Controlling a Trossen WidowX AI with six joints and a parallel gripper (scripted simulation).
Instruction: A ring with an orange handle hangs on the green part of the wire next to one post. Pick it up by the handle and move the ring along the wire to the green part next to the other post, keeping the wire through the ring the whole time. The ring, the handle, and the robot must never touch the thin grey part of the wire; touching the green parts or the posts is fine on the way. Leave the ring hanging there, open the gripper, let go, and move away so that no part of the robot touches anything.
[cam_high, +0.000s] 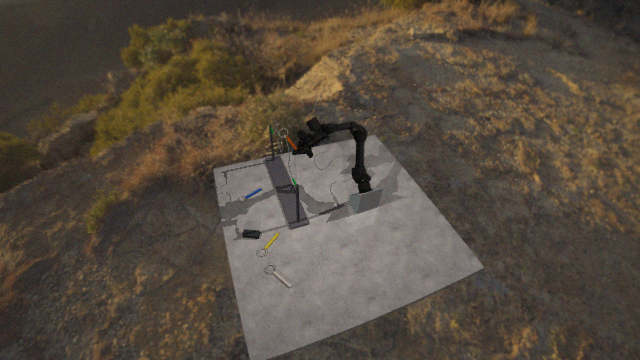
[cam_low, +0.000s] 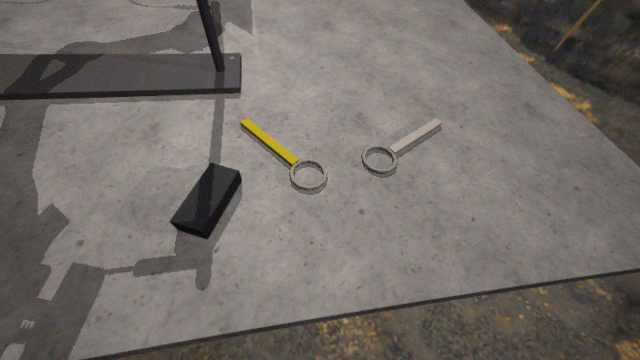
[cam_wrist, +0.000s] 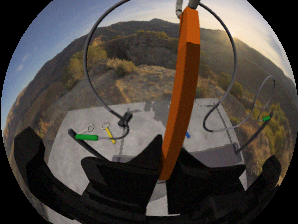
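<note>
- Top view, far left: a blue-handled ring (cam_high: 253, 193) (cam_wrist: 187, 134) lies flat on the table (cam_high: 350, 265) (cam_low: 475, 225) (cam_wrist: 65, 160), with a black block (cam_high: 251, 234) (cam_low: 206, 200) (cam_wrist: 125, 119) nearer its front.
- A yellow-handled ring (cam_high: 272, 241) (cam_low: 270, 142) (cam_wrist: 108, 132) lies near the block; a white-handled ring (cam_high: 282, 279) (cam_low: 416, 136) (cam_wrist: 85, 131) lies beyond it.
- The far post (cam_high: 272, 145) (cam_wrist: 245, 142) stands upright on the dark base bar (cam_high: 285, 192) (cam_low: 125, 75) (cam_wrist: 215, 155), green wire at its top.
- The task's ring (cam_high: 279, 132) (cam_wrist: 179, 9) is up in the air near that post; whether the curving wire (cam_wrist: 234, 40) passes through it, I cannot tell.
- Its orange handle (cam_high: 291, 144) (cam_wrist: 185, 90) slants down into the gripper (cam_high: 296, 151) (cam_wrist: 162, 139), which is closed on it.
- The near post (cam_high: 298, 205) (cam_low: 210, 37) (cam_wrist: 87, 145) stands at the bar's other end, also green-topped.
- Rightmost, the black arm (cam_high: 360, 150) arches over the table.
</note>
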